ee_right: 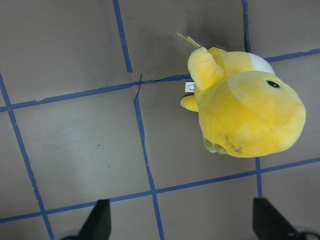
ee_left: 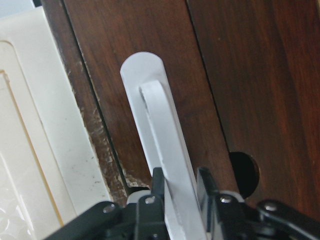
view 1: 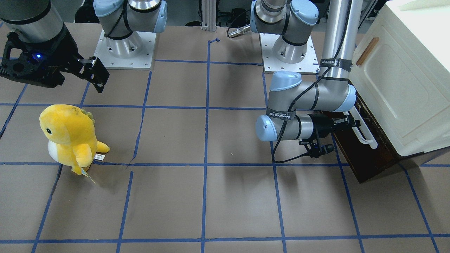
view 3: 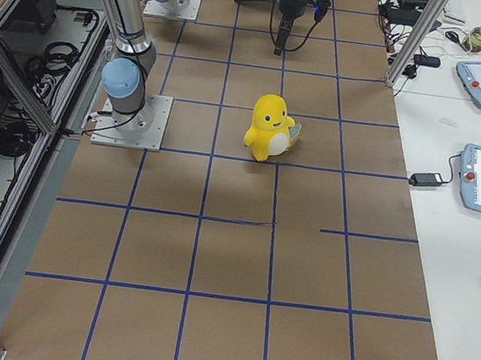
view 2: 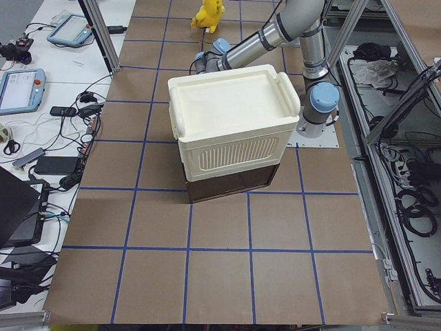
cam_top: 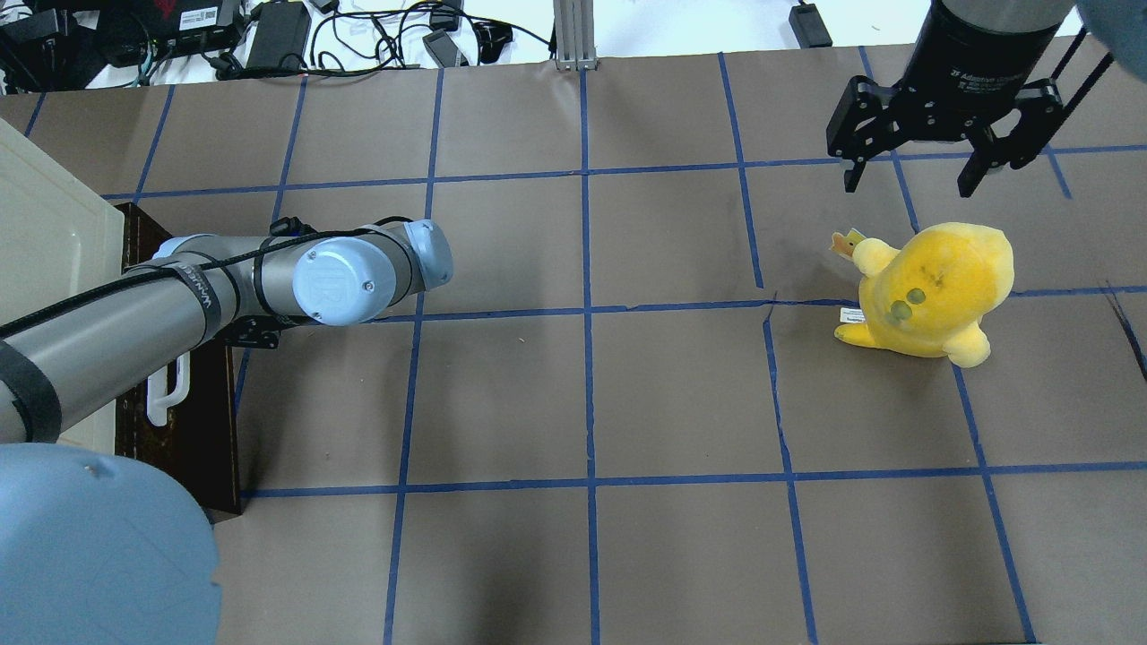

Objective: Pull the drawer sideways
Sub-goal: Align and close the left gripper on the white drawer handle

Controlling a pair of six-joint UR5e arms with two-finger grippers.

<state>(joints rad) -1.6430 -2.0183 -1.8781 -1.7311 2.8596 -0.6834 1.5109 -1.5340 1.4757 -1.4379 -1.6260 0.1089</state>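
Observation:
The drawer [view 1: 365, 154] has a dark brown wooden front and a long white bar handle [view 1: 364, 131], and sits under the cream cabinet [view 1: 404, 88]. In the left wrist view the dark front [ee_left: 150, 65] fills the frame and the white handle [ee_left: 162, 145] runs between my left gripper's fingers [ee_left: 205, 187]. My left gripper [view 1: 346, 121] is shut on the handle. It shows in the overhead view as the handle [cam_top: 170, 394] below the left arm. My right gripper [cam_top: 927, 157] is open and empty, high above the table behind the yellow plush.
A yellow plush dinosaur [view 1: 70, 135] stands on the brown paper table with blue tape lines; it also shows in the right wrist view [ee_right: 247, 110]. The cabinet's cream door has a small wooden handle [view 1: 367, 51]. Both arm bases [view 1: 124, 45] stand at the table's robot side.

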